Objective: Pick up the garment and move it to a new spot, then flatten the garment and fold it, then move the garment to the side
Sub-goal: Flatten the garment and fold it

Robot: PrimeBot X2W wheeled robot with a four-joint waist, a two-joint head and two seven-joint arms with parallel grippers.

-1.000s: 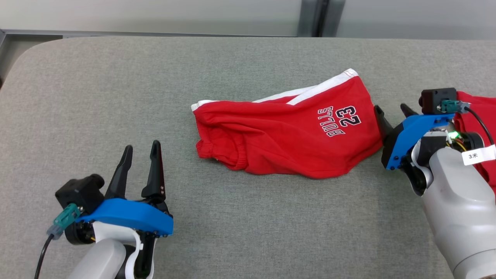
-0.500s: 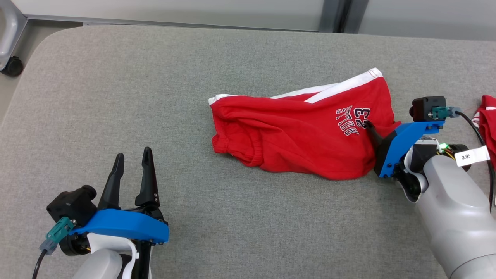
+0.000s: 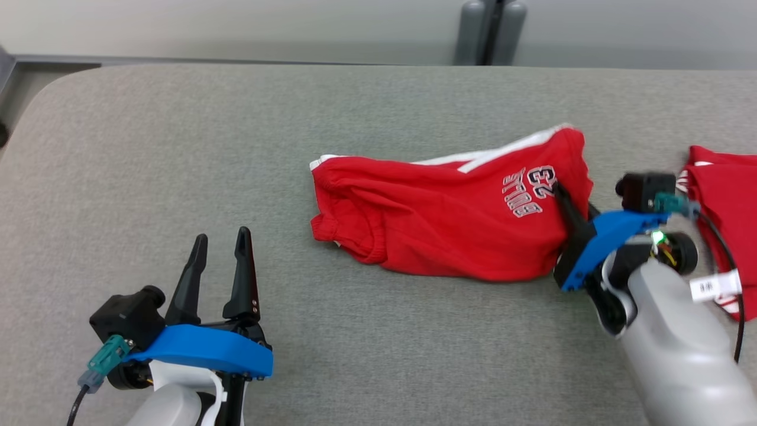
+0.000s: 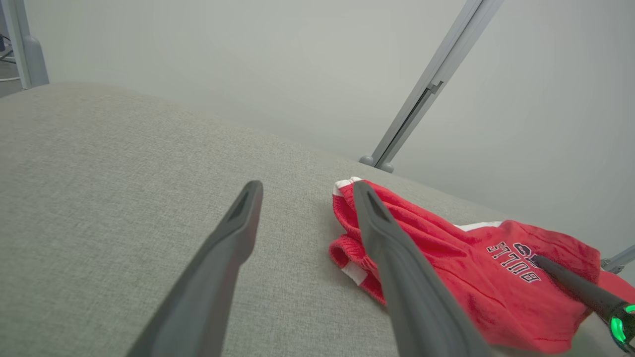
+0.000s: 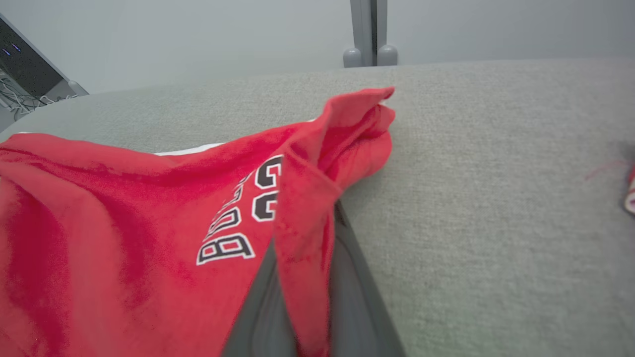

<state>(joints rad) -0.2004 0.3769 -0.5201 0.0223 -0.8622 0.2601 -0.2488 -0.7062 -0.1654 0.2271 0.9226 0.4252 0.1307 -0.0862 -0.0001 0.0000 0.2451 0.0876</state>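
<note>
The garment (image 3: pixel 449 219) is a pair of red shorts with white side stripes and a "BULLS 23" print, lying crumpled mid-table. My right gripper (image 3: pixel 566 201) is shut on the garment's right hem, beside the print. In the right wrist view a fold of the garment (image 5: pixel 149 223) is pinched between the two dark fingers (image 5: pixel 357 297) and lifted a little. My left gripper (image 3: pixel 222 245) stands open near the table's front left, apart from the cloth. Its fingers (image 4: pixel 397 267) frame the garment's waistband end (image 4: pixel 446 258) in the left wrist view.
The grey fabric table (image 3: pixel 177 148) stretches wide on the left and front. A second red garment (image 3: pixel 721 195) lies at the right edge, behind my right arm. A grey post (image 3: pixel 488 32) stands past the table's far edge.
My right gripper has moved in onto the garment's right hem and shut on it, bunching the cloth there. The head camera has shifted. The left gripper stays open.
</note>
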